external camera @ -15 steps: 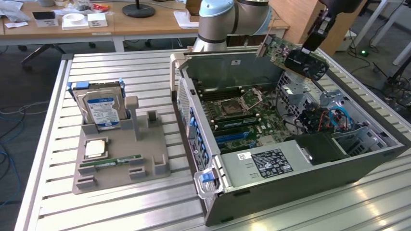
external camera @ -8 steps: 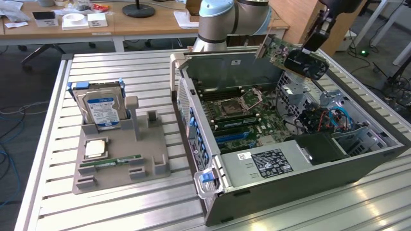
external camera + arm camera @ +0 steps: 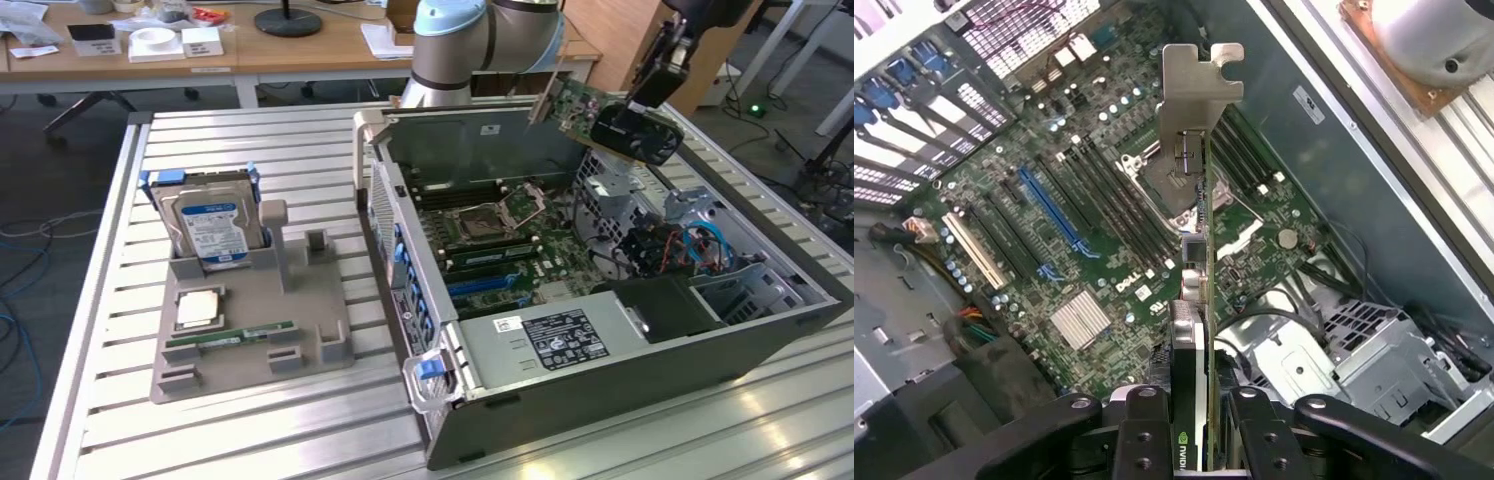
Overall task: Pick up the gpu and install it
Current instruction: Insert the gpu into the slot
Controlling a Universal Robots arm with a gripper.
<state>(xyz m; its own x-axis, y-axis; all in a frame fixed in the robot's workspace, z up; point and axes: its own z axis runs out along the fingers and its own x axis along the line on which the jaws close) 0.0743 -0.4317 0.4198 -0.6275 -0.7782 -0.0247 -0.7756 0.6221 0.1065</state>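
Above the open computer case, the gripper is clamped on the gpu, its dark fingers pressing both faces of the card near one end. In the wrist view the card hangs edge-on, silver bracket farthest from the fingers, clear of the motherboard and its blue slot beneath. In the exterior view it sits tilted over the case's far side. Well apart, on the exterior view's left, a gray holder carries an upright hard drive and a RAM stick lying flat.
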